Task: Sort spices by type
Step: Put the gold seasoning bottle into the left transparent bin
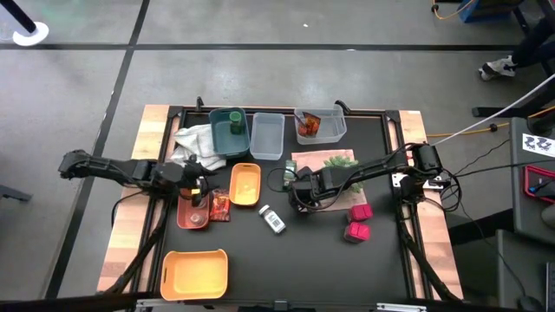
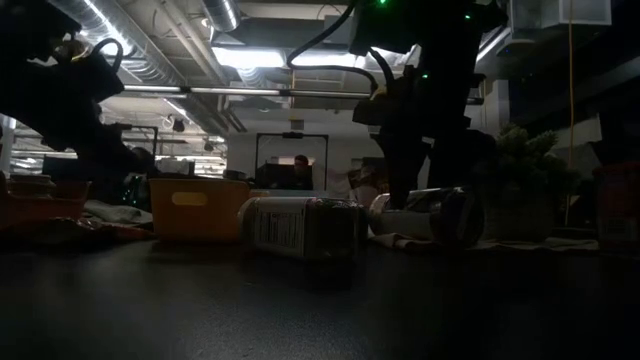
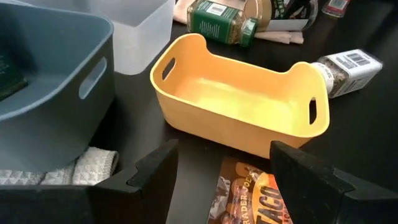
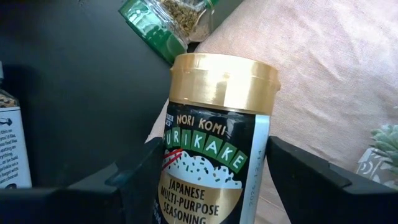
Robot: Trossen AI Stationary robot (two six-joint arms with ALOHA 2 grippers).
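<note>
A: Surface, entry one?
B: Black tabletop [image 1: 286,260] in a dark frame, pale wood strips along both sides; grey floor with dark lines around it.

A: Containers along the far edge?
B: Dark teal bin [image 1: 227,132], clear bin [image 1: 267,137], and a clear tray [image 1: 323,124] holding red-orange packets. A white cloth [image 1: 198,144] lies beside the teal bin.

A: Nearer the middle?
B: Small yellow bin [image 3: 239,106], empty; a larger orange bin [image 1: 194,274] at the near left edge; a red tray [image 1: 192,211] with a taco seasoning packet [image 3: 249,196] beside it.

A: Loose spices?
B: White labelled bottle [image 1: 272,219] on its side at centre; two magenta boxes [image 1: 358,222] to the right; a green-lidded jar [image 4: 163,25] lying at the edge of a pinkish mat [image 4: 323,68].

A: Left gripper [image 3: 217,165]?
B: Over the red tray, fingers spread wide, holding nothing.

A: Right gripper [image 4: 208,168]?
B: Right of centre, fingers wide on either side of a gold-lidded nori furikake jar [image 4: 214,137]; whether they touch it cannot be told.

A: Room?
B: Level view: dim ceiling ducts and strip lights, a person seated far behind, a spiky plant [image 2: 525,165] at right.
</note>
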